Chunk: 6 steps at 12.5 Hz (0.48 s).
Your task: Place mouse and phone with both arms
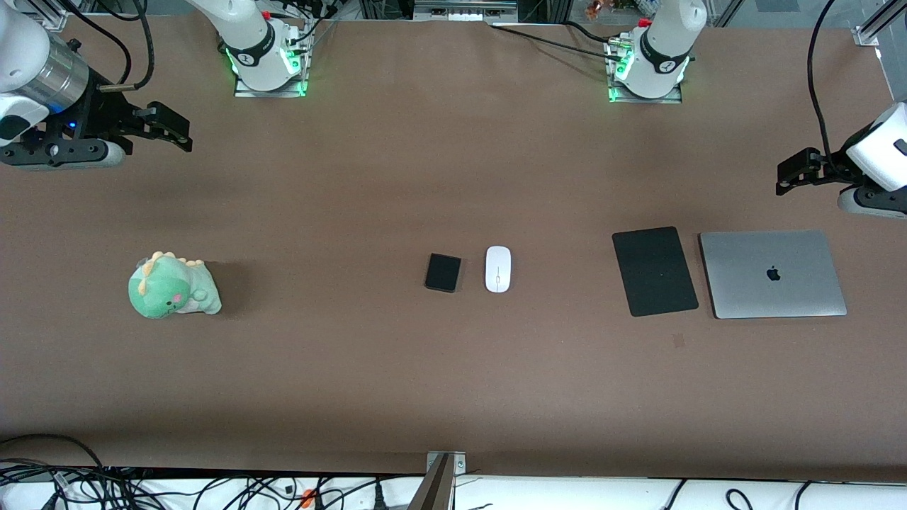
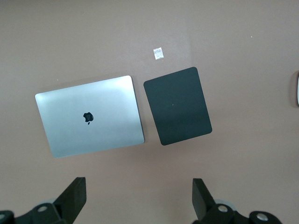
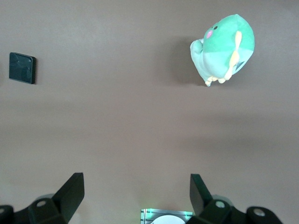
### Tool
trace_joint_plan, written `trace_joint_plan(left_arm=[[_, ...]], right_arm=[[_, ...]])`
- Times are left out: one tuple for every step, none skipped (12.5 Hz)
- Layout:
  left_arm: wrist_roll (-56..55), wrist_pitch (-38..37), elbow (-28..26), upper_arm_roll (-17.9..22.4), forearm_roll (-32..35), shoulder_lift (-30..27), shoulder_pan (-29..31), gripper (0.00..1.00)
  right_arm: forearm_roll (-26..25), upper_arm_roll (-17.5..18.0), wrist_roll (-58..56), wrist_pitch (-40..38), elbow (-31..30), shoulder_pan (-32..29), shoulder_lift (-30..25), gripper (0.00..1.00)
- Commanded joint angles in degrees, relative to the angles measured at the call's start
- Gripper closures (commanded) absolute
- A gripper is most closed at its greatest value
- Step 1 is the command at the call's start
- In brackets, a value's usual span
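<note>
Phone point(image 1: 443, 272) – glossy black face. Mouse point(image 1: 498, 268) – smooth white plastic. Mouse pad point(image 1: 655, 270) matt black; laptop point(image 1: 772, 273) brushed metal; dinosaur toy point(image 1: 173, 285) plush cloth.

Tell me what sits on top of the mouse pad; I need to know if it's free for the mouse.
Nothing sits on the mouse pad: its matte black face is bare in the front and left wrist views. The mouse lies on the table beside the phone. Whatever is under the pad is covered.

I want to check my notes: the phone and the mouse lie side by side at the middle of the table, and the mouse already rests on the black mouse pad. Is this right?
Not quite. The front view shows the mouse on the bare table beside the phone, apart from the black mouse pad, which lies toward the left arm's end. The rest is right.
</note>
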Motion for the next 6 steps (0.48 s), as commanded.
trace_joint_plan(left_arm=[[1.44, -1.99, 2.28, 0.36, -0.16, 0.81, -0.23, 0.00], [1.44, -2.08, 2.54, 0.28, -0.25, 0.90, -0.23, 0.00], [1.35, -2.08, 2.72, 0.28, -0.25, 1.16, -0.23, 0.00], [1.17, -2.08, 2.81, 0.36, -0.16, 1.34, -0.23, 0.00], [0.91, -2.08, 2.81, 0.36, -0.25, 1.43, -0.23, 0.00], [0.91, -2.08, 2.81, 0.36, -0.51, 1.60, -0.06, 0.00]], right_arm=[[-0.71, -0.46, -1.96, 0.82, -1.19, -0.55, -0.90, 0.00], [-0.71, -0.38, -1.97, 0.73, -0.93, -0.55, -0.72, 0.00], [-0.71, -0.38, -1.97, 0.73, -0.76, -0.47, -0.63, 0.00], [-1.24, -0.38, -1.97, 0.91, -0.49, -0.47, -0.37, 0.00], [-1.42, -0.38, -1.97, 1.00, 0.03, -0.47, -0.11, 0.00], [-1.42, -0.38, -1.97, 0.91, 0.56, -0.47, 0.33, 0.00]])
